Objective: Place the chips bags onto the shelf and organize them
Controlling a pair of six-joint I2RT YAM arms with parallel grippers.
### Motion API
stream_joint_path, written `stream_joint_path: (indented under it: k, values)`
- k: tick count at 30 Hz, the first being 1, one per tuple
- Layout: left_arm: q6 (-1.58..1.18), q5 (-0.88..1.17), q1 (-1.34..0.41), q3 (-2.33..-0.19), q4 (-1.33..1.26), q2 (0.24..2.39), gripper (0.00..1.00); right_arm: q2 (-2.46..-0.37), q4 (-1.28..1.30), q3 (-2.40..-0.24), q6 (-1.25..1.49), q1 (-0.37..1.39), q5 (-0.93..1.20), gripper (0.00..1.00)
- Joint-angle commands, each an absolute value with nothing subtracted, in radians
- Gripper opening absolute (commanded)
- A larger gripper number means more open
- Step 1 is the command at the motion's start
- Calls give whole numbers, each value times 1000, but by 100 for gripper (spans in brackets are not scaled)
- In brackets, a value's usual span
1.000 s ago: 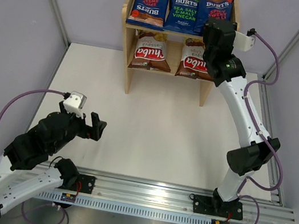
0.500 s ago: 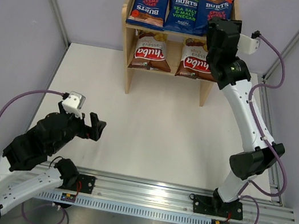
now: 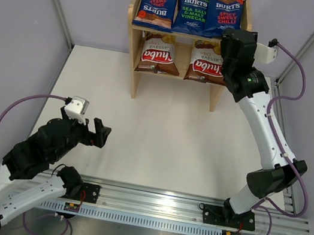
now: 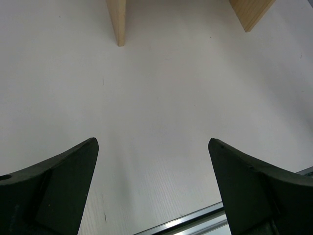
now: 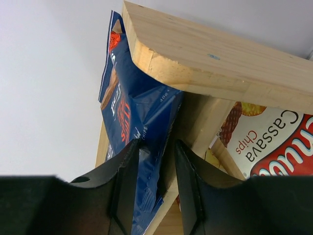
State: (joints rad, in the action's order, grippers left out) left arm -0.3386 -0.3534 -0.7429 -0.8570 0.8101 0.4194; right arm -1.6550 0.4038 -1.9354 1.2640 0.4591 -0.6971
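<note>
At the right end of the shelf (image 3: 135, 77), the right hand (image 5: 156, 145) is part open at the lower edge of the blue bag (image 3: 225, 8), which stands lengthwise on the top tier, rising away from it, while the left hand (image 4: 154, 181) hangs open over the desk (image 3: 162, 124), well apart.

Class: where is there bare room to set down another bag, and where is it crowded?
Free: the wide tabletop between the shelf and the left gripper. Crowded: the top tier, filled by three Burts bags, right gripper at its right end; two Chuba bags fill the lower tier.
</note>
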Motion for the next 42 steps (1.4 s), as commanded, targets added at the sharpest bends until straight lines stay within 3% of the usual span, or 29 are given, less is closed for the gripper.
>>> stream_joint_path:
  k: [1, 7, 18, 19, 20, 23, 28, 33, 42]
  values:
    - [-344, -374, -749, -850, 764, 403, 99, -1637, 361, -1931, 1246, 443, -735, 41]
    - [-344, -376, -747, -850, 764, 402, 99, -1632, 367, -1931, 1236, 436, -741, 38]
    - [-345, -380, -747, -851, 767, 405, 99, -1606, 339, -1960, 1241, 436, -683, 60]
    - [-347, -387, -747, -851, 765, 405, 99, -1603, 342, -1968, 1236, 436, -678, 63]
    - [-348, -391, -747, -851, 767, 405, 99, -1594, 341, -1974, 1214, 436, -675, 76]
    - [-362, -455, -746, -857, 781, 410, 99, -1562, 368, -1996, 1151, 437, -670, 99]
    - [-411, -610, -657, -877, 819, 417, 99, -1409, 278, -1806, 982, 436, -628, 99]
    - [-411, -609, -480, -871, 805, 402, 99, -1206, 238, -1594, 662, 436, -508, 99]
    - [-368, -621, -414, -836, 758, 348, 99, -913, 546, -1337, 298, 436, -359, 99]
